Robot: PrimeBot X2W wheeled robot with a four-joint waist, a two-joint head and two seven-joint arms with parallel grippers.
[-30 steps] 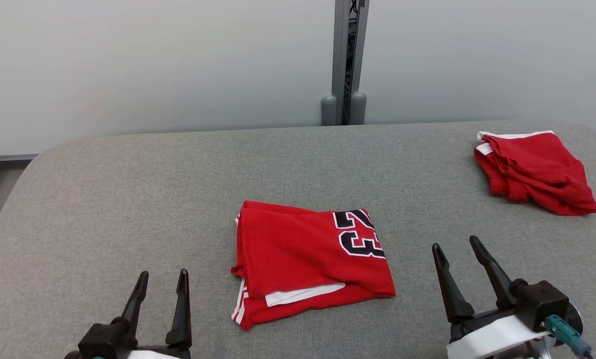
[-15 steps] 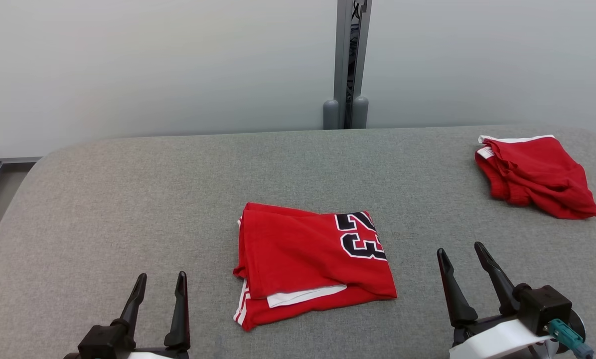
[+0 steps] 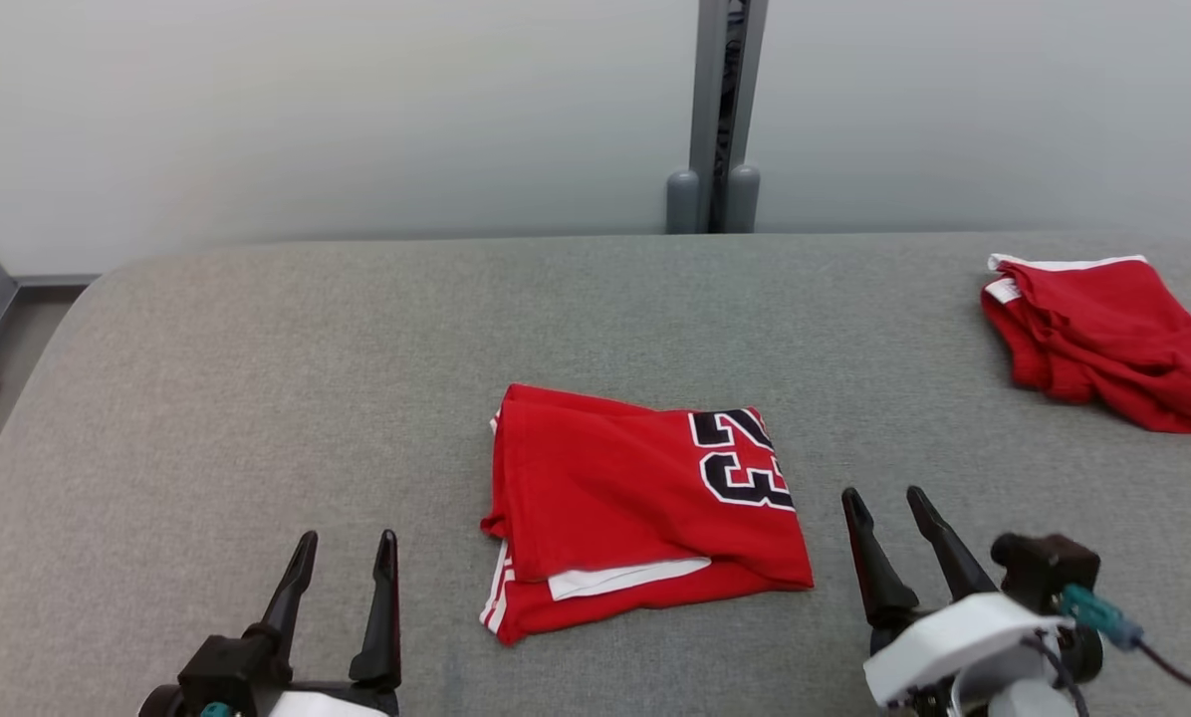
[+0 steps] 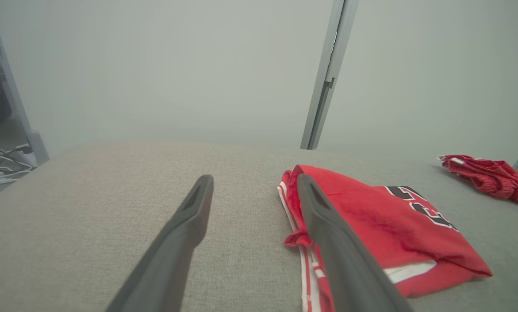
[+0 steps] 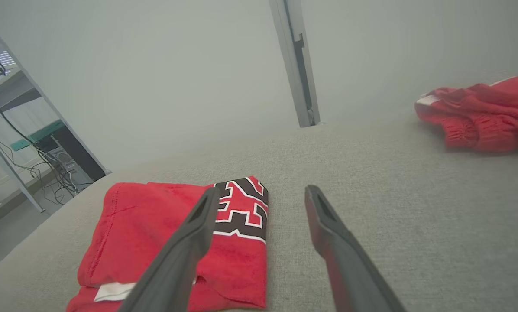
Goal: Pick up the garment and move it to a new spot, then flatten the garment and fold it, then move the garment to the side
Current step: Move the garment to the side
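Folded red garment (image 4: pixel 384 221) by wide-spread L gripper (image 4: pixel 254 178), grey table (image 4: pixel 90 208); 2nd red heap (image 4: pixel 488 180) far R.

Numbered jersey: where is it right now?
Head view: the numbered jersey lies folded on the table between the left gripper and right gripper, touching neither; another red garment sits far right.

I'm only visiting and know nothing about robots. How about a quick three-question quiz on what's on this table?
1. True or false: the left gripper and the right gripper both stand open, holding nothing.
2. Which number is printed on the folded jersey? A) 23 B) 45 C) 7
3. Fill in: the crumpled red garment lies near the table's far ____ corner.
Key: 1 true; 2 A; 3 right.
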